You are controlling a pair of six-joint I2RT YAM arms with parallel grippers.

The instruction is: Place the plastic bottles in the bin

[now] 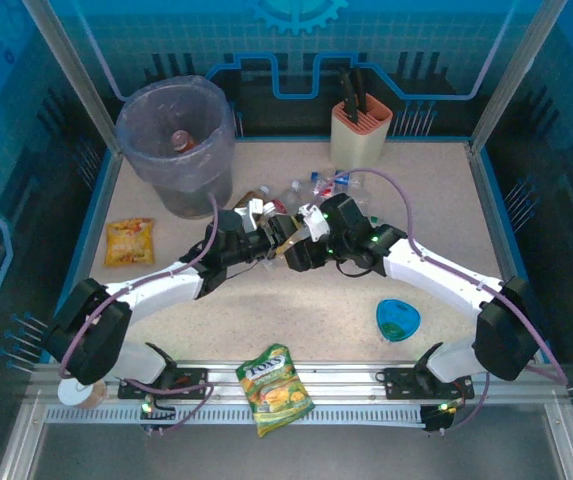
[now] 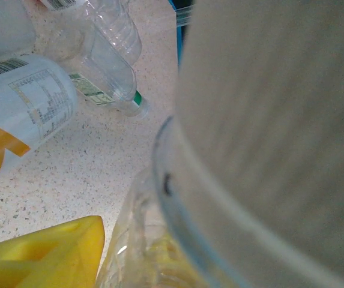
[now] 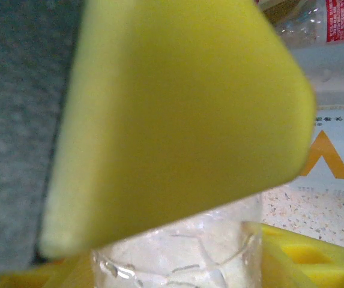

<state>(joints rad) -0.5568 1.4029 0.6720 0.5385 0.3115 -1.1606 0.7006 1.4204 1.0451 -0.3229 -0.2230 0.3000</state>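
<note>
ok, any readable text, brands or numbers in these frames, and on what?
None reads cleanly enough to quote.
Green snack bag: white brand word near its top, too blurred.
Yellow snack bag: print too small.
White-labelled bottle: barcode, fine-print table, orange triangle mark; characters too small.
Clear bottle: green label strip, blurred.
Red-labelled bottle: white print, too small.

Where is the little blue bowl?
In the top view, the blue bowl sits on the table's right side, beside the right arm.
</note>
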